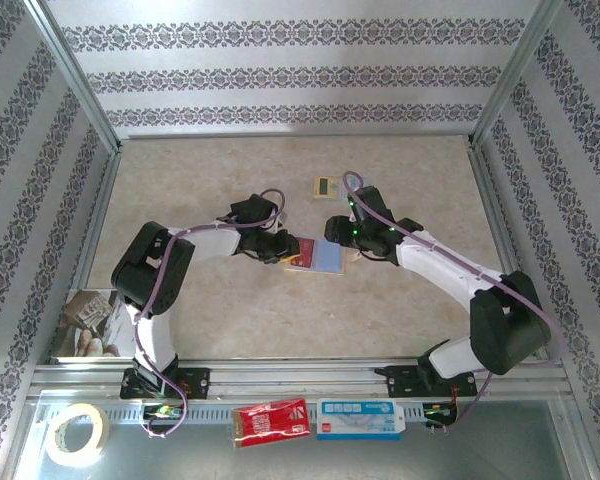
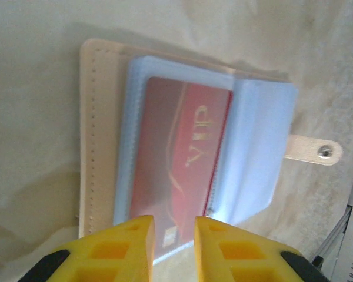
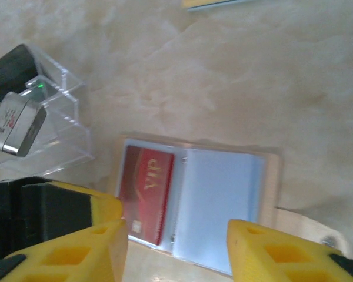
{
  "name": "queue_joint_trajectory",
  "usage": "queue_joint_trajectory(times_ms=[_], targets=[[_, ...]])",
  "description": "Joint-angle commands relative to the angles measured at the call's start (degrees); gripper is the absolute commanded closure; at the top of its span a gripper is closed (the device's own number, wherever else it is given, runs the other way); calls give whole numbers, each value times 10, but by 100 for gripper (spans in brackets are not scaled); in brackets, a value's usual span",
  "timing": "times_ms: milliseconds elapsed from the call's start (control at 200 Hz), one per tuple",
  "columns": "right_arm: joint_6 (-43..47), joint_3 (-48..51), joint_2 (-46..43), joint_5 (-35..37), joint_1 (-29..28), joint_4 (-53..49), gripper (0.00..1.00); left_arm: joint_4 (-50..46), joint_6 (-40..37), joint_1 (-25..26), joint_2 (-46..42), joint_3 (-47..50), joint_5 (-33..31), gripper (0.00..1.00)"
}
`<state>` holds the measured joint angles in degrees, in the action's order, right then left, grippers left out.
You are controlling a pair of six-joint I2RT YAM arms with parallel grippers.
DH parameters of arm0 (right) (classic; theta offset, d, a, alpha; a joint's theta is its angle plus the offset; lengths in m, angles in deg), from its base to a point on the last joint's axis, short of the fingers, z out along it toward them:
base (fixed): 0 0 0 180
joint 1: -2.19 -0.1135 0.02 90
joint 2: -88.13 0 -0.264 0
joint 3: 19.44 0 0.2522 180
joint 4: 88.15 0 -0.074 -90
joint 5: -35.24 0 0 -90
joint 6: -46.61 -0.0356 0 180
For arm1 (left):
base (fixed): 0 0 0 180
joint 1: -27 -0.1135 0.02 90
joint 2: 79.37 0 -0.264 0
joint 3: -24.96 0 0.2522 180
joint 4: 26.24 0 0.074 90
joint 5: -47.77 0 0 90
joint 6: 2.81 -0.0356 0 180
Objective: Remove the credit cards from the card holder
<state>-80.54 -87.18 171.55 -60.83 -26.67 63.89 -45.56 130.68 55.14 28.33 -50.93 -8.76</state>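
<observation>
While the left gripper [image 2: 173, 226] hovers narrowly parted and empty at the end of the dark red card [image 2: 179, 158], which sits sleeved in the card holder [image 1: 325, 258] lying open on the table [image 1: 180, 180], the right gripper [image 3: 176, 230] gapes empty over its right side.

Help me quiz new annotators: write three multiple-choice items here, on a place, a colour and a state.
1. Where does the card holder lie?
A. On the table between the left gripper and right gripper.
B. Beside the tape roll.
C. Against the back wall.
2. What colour is the card showing in it?
A. Gold.
B. Red.
C. Green.
3. How is the card holder?
A. Strapped shut.
B. Open flat.
C. Standing on edge.
1 A, the top view shows it between them; 2 B, the VIP card is red; 3 B, its pale blue sleeves are exposed.
</observation>
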Motion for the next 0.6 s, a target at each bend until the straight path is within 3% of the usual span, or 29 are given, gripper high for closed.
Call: queue_joint_trajectory(times_ms=[0,135,270,595], targets=[[-41,22,31,-73,1,72,56,-15,-16,6,-40,-17,-39,75],[-78,27,72,-96,1,109,65,-53,-29,6,-28,-32,-91,82],[-100,22,112,-110,0,125,76,-54,-30,7,-4,-47,-85,86],[-122,19,167,-129,0,162,80,-81,-47,7,29,-75,-100,91]])
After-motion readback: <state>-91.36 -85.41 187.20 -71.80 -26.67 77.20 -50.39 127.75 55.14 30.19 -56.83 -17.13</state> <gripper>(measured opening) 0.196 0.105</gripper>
